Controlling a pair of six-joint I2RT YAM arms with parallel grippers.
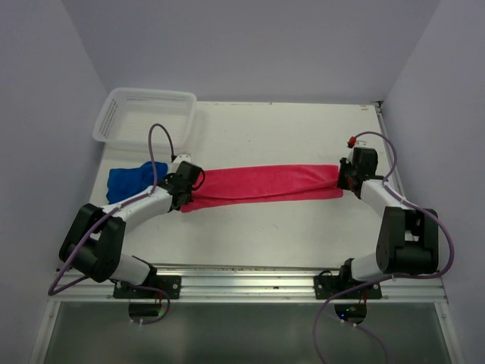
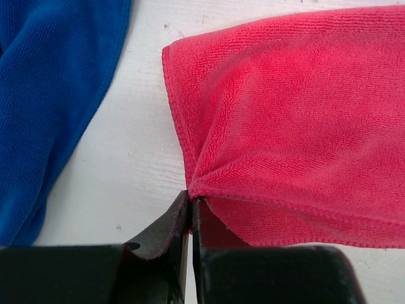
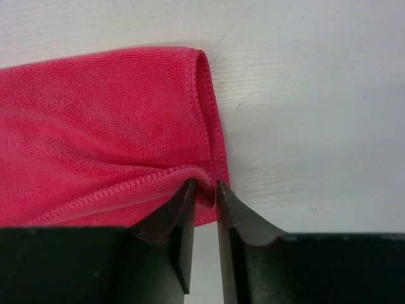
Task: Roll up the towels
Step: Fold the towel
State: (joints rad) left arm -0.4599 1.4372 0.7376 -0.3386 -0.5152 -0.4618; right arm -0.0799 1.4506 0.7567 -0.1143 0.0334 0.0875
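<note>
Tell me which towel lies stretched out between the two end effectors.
The pink-red towel: a long strip with the left end effector and the right end effector at its ends. The blue towel lies crumpled apart.

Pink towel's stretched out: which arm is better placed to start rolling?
Left, probably: the left end effector is clamped on a corner of the pink towel, while the right end effector has its jaws parted at the other end.

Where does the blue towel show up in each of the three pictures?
Top view: blue towel at far left, below the basket.
Left wrist: fills the left edge.
Right wrist: not in it.
Shared landmark: the pink towel, in all three.
</note>
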